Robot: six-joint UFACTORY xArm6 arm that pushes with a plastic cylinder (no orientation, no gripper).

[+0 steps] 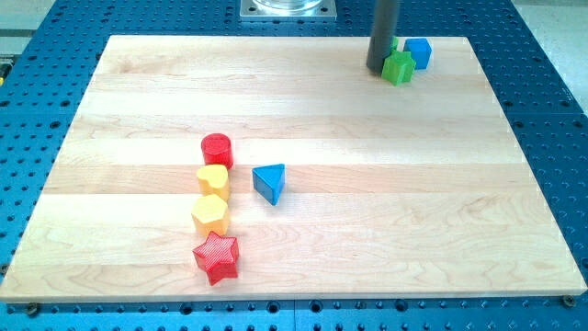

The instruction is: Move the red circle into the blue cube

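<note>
The red circle [217,148] is a short red cylinder left of the board's middle. The blue cube [419,52] sits near the view's top right, with a green star-shaped block [399,67] just below and left of it, touching or nearly so. My tip [376,69] stands at the green block's left side, far up and right of the red circle. A second green block [393,44] peeks out behind the rod.
Below the red circle runs a column: a yellow heart-like block [212,179], a yellow hexagon [210,213] and a red star [217,256]. A blue triangle [270,182] lies right of the yellow blocks. The wooden board [367,202] rests on a blue perforated table.
</note>
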